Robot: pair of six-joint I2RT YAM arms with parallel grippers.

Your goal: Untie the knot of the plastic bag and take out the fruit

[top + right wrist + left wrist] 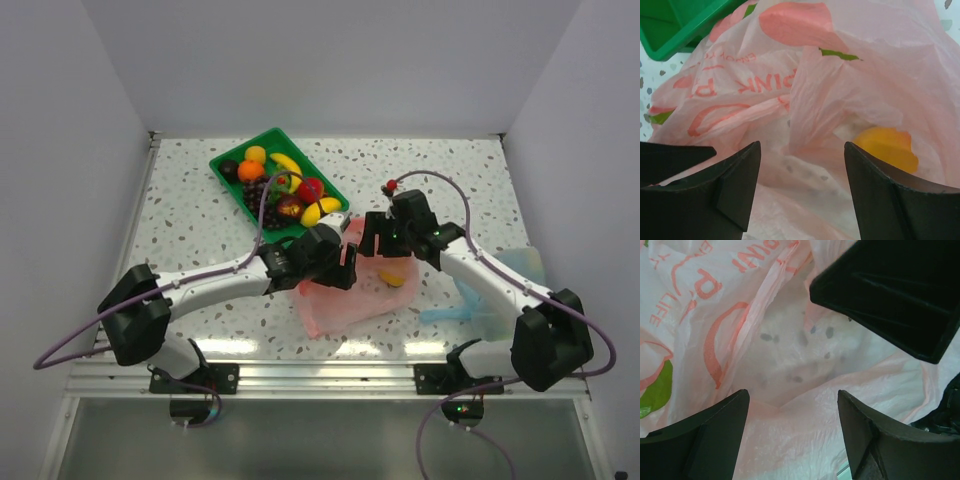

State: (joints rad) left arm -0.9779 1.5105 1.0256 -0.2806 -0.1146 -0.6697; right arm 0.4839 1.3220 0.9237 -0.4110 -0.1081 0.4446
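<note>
The pink plastic bag lies crumpled at the table's middle, and its printed film fills both wrist views. I see no knot in any view. A yellow fruit shows through the bag's right side, and also in the right wrist view. My left gripper is open, its jaws astride loose bag film. My right gripper is open just above the bag, facing the left one. More fruit lies in the green tray: an orange, a red apple and grapes.
The tray also holds a banana and a near-black fruit; its corner shows in the right wrist view. A pale blue bag lies under the right arm. White walls stand on three sides.
</note>
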